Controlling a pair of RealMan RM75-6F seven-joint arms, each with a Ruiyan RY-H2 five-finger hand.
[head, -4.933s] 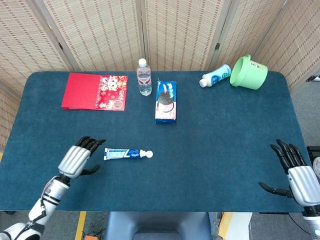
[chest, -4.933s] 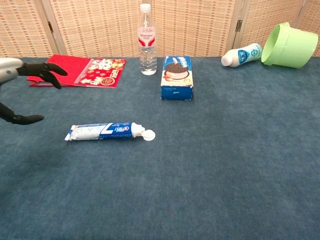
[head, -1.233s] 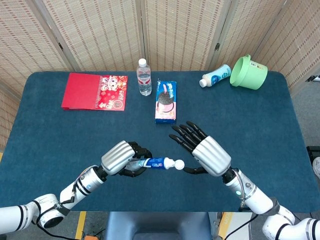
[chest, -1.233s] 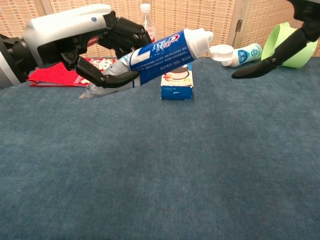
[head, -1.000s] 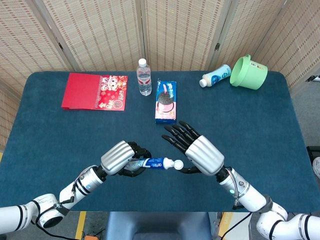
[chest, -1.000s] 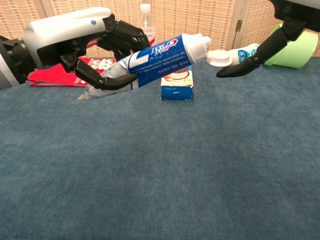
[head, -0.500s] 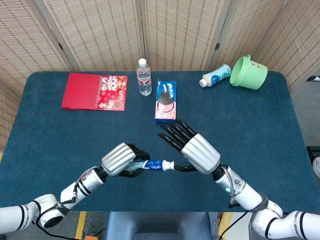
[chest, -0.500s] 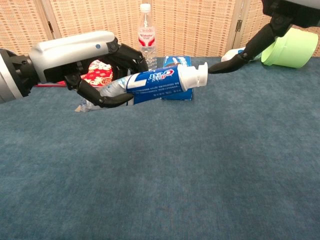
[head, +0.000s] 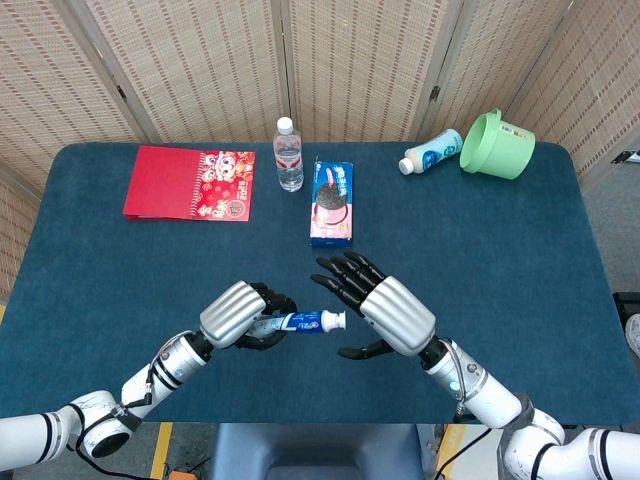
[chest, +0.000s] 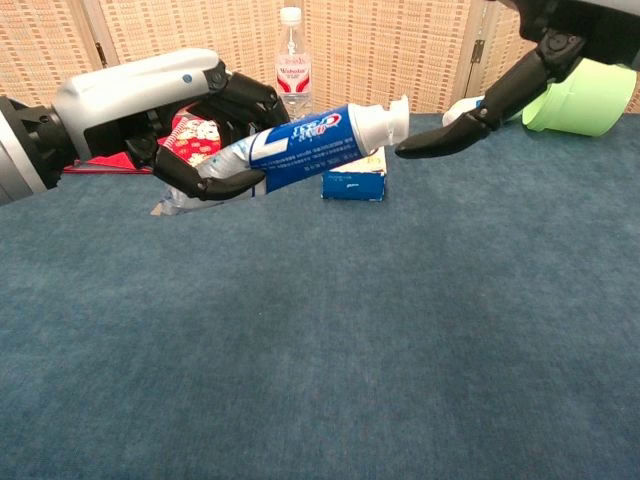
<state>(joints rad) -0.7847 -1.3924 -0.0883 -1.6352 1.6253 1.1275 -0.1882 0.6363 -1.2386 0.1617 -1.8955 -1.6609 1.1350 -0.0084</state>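
Left hand (head: 238, 314) grasping toothpaste tube (head: 303, 322); right hand (head: 385, 308) released at 3 o'clock. Chest view only: tube lifted off bench (chest: 400, 350).

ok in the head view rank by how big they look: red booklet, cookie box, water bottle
1. red booklet, clearly largest
2. cookie box
3. water bottle, which stands upright and is seen from above, so foreshortened

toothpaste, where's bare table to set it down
Bare cloth lies left of the left hand, below the red booklet, and right of the right hand, below the green cup. The toothpaste is held between the hands; the back edge is crowded.
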